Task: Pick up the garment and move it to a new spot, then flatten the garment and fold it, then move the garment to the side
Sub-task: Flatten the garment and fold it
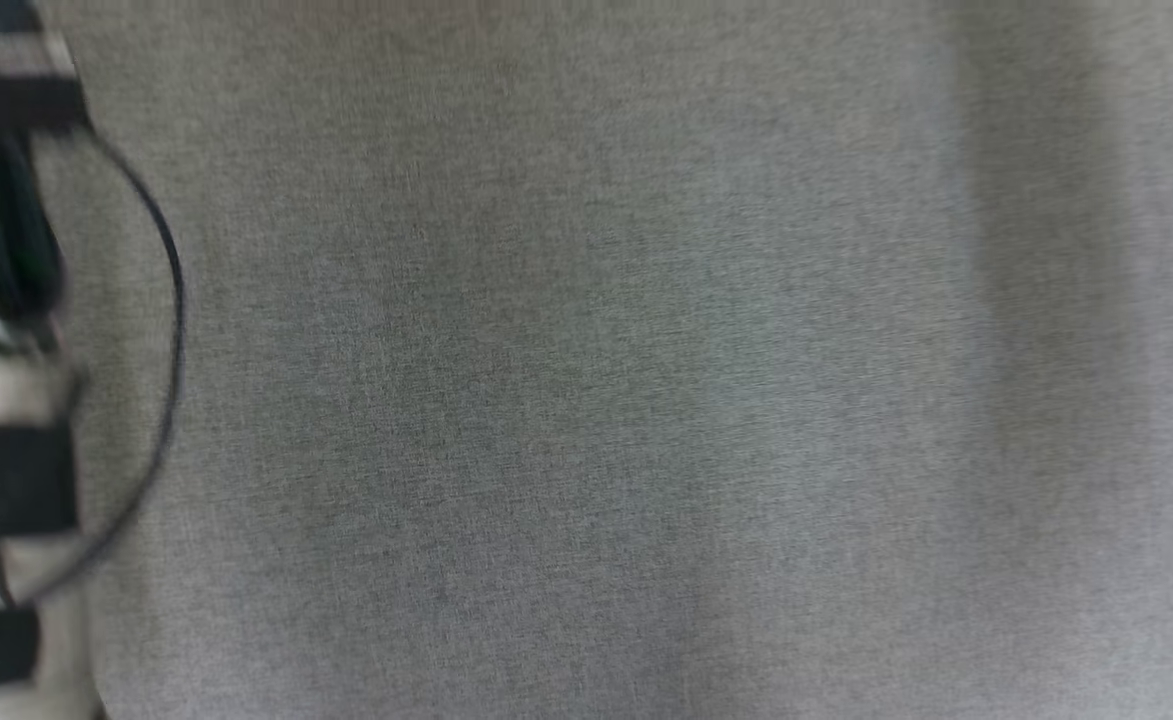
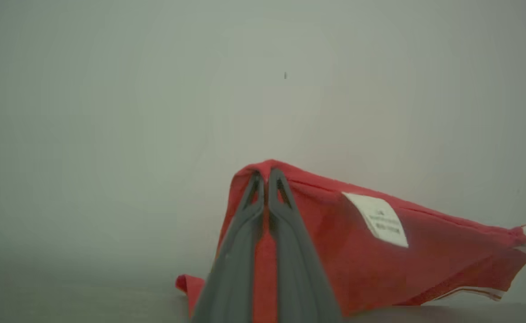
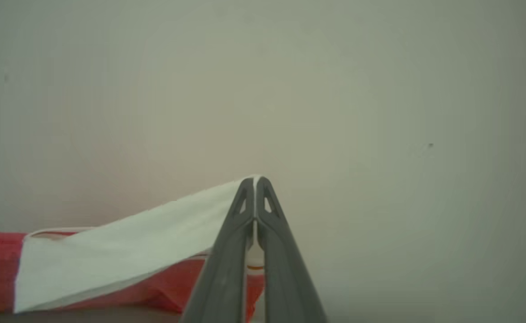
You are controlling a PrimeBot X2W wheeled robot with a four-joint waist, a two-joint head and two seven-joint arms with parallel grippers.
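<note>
Garment, red with a white band, is stretched over the grey surface: left pincer clamped on red cloth, right pincer on the white; best kept level and taut for laying down

Open grey surface; dark cable loop at left.

A white label on the red garment, just to the right of the left hand that pinches the cloth in the left wrist view, bears a few short lines of grey print. It sits tilted, and the lettering is too small and blurred to read. No other words, brands, numbers or signs are legible.
</note>
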